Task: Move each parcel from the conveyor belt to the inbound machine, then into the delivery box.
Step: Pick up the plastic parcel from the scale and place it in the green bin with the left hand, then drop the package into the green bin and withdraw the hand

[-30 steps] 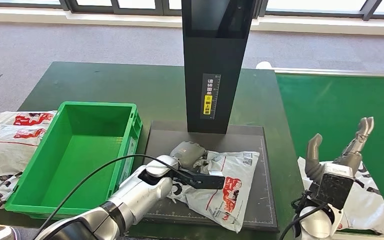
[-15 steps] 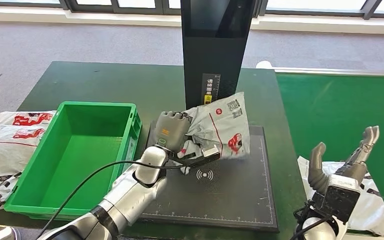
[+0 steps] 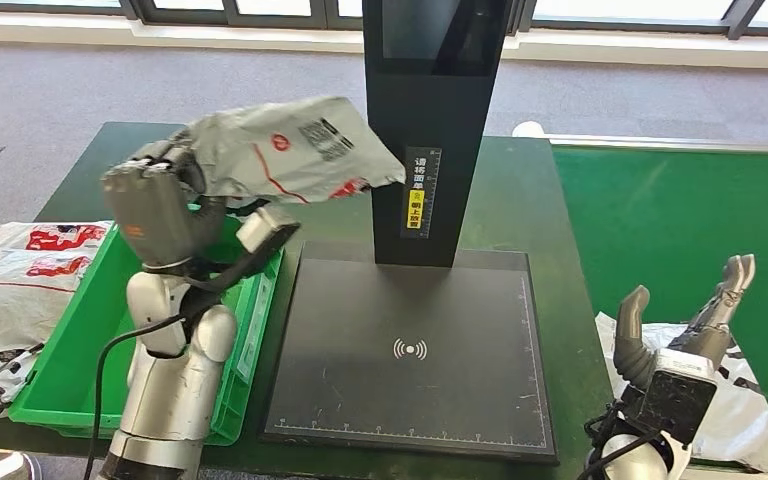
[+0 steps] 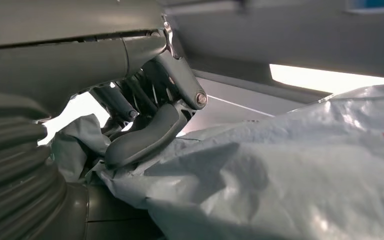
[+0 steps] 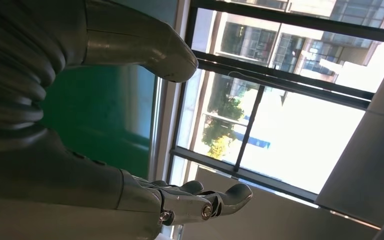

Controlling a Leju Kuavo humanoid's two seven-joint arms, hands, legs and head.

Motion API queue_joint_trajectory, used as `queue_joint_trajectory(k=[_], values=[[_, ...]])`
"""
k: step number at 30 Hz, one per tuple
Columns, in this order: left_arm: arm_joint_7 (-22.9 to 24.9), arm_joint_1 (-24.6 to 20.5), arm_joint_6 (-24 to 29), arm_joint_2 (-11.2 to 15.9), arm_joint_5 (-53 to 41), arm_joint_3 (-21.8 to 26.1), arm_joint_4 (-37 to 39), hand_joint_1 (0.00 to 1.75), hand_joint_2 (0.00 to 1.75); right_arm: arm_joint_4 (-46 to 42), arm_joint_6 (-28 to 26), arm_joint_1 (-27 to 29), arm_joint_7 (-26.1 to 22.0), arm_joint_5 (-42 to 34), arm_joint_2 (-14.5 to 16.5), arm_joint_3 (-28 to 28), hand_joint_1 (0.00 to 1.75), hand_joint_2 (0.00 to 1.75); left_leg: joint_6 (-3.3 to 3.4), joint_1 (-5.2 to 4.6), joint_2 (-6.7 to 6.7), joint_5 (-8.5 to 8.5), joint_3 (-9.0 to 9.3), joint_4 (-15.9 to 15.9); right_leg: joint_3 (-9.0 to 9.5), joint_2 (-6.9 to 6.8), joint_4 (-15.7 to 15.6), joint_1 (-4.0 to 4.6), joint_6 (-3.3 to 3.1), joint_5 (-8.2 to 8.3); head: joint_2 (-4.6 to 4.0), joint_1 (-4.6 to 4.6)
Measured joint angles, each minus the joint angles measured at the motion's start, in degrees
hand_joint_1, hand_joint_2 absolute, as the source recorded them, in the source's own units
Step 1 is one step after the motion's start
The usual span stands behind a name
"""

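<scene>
The grey parcel is being held tight by the left robot hand high over the green box, its long side pointing toward the black machine, while the right robot hand is being kept open and empty.

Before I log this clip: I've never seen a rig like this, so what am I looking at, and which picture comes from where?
It is a humanoid robot sorting parcels. The wide picture is from its head, looking down; the other two are from cameras at its wrists. Its left hand holds a grey plastic parcel up in the air above the green delivery box. The left wrist view shows that bag close up. The black inbound machine has a flat scanning plate, now bare. The right hand is open and holds nothing, above another parcel on the green conveyor belt. More white parcels lie left of the box.
</scene>
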Motion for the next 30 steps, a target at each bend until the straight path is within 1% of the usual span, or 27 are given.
queue_joint_trajectory(k=[3,4,6,9,11,14,16,20,22,24,26,28,30], values=[[-0.8,0.3,0.0,-0.7,0.4,3.6,-2.4,1.75,1.75,0.0,0.0,0.0,0.0,0.0,0.0,0.0,0.00,1.75,0.00,0.00,-0.06,0.01,-0.01,0.0,0.02,-0.03,0.0,0.00,0.00,0.00,-0.01,0.00],[-1.8,0.3,0.0,-1.1,0.9,4.7,-2.9,1.75,1.75,0.0,-0.1,0.0,0.0,0.0,0.0,0.0,0.00,1.75,0.00,0.00,-0.07,0.01,-0.01,0.0,0.03,-0.04,0.0,0.00,0.00,0.00,-0.01,0.00],[-5.3,0.3,0.0,-2.2,2.7,7.7,-3.7,1.75,1.75,0.0,-0.1,0.0,0.1,0.2,0.1,0.0,0.00,1.75,0.00,-0.01,-0.06,0.01,-0.02,0.0,0.03,-0.03,0.0,-0.01,0.00,0.00,0.00,0.00],[-11.6,0.0,0.0,-4.3,6.9,15.0,-4.0,1.75,1.75,-0.5,-0.3,0.5,0.3,0.5,0.2,0.0,0.00,1.75,0.00,-0.01,-0.02,0.01,-0.02,0.0,-0.01,0.00,0.0,-0.02,0.00,0.00,0.00,0.00],[-13.4,-0.6,0.0,-5.3,9.2,20.1,-3.6,1.75,1.75,-1.2,-0.4,1.0,0.8,0.9,0.3,0.0,0.00,1.75,0.00,-0.01,0.00,0.01,-0.02,0.0,-0.05,0.01,0.0,-0.01,0.00,0.00,-0.01,-0.01],[-13.2,-1.7,0.0,-6.0,10.1,26.5,-2.3,1.75,1.75,-2.4,-0.1,1.5,1.6,1.5,0.5,-0.1,0.00,1.75,-0.01,0.01,-0.01,0.01,-0.01,0.0,-0.06,0.00,0.0,0.01,-0.01,0.00,-0.01,-0.01],[-12.7,-2.1,0.0,-6.3,10.1,29.5,-1.5,1.75,1.75,-3.1,0.0,1.7,1.7,1.7,0.5,-0.2,0.00,1.75,-0.02,0.02,0.00,0.02,-0.01,0.0,-0.07,0.00,0.0,0.01,-0.02,-0.01,0.00,0.00],[-12.6,-2.5,0.0,-6.7,10.1,32.6,-0.4,1.75,1.75,-3.9,0.0,1.8,2.0,1.8,0.6,-0.2,0.00,1.75,-0.02,0.02,0.02,0.02,-0.02,0.0,-0.06,0.01,0.0,0.00,-0.02,-0.01,-0.01,-0.01],[-11.4,-2.7,0.0,-6.7,9.2,33.3,0.0,1.75,1.75,-4.2,0.0,1.9,2.1,1.9,0.7,-0.2,0.00,1.75,-0.02,0.01,0.01,0.02,-0.02,0.0,-0.05,0.00,0.0,0.00,-0.02,-0.01,-0.01,0.00],[-7.2,-2.8,0.0,-6.6,6.4,33.6,0.8,0.89,1.75,-4.6,0.0,2.2,2.2,2.0,0.8,-0.3,0.00,1.75,-0.01,0.00,0.00,0.01,-0.02,0.0,-0.05,0.00,0.0,-0.01,-0.02,-0.01,0.00,-0.01],[-1.1,-2.6,0.0,-6.1,2.7,33.3,1.8,0.01,1.75,-5.1,0.5,2.6,2.4,2.2,1.0,-0.7,0.00,1.75,-0.01,0.00,0.01,0.01,-0.02,0.0,-0.05,0.00,0.0,-0.01,-0.02,-0.01,0.01,-0.01],[3.8,-2.1,0.0,-5.2,0.5,32.2,2.6,0.00,1.75,-5.7,1.4,2.9,2.6,2.5,1.3,-1.2,0.00,1.75,-0.01,0.00,0.03,0.01,-0.02,0.0,-0.06,0.00,0.0,-0.01,-0.02,-0.01,0.00,-0.01],[6.4,-1.3,0.0,-4.3,0.0,30.7,3.0,0.00,1.75,-6.1,2.2,3.0,2.7,2.8,1.6,-1.5,0.00,1.75,-0.01,0.01,0.03,0.01,-0.02,0.0,-0.06,0.00,0.0,0.00,-0.02,-0.01,-0.01,-0.01]])
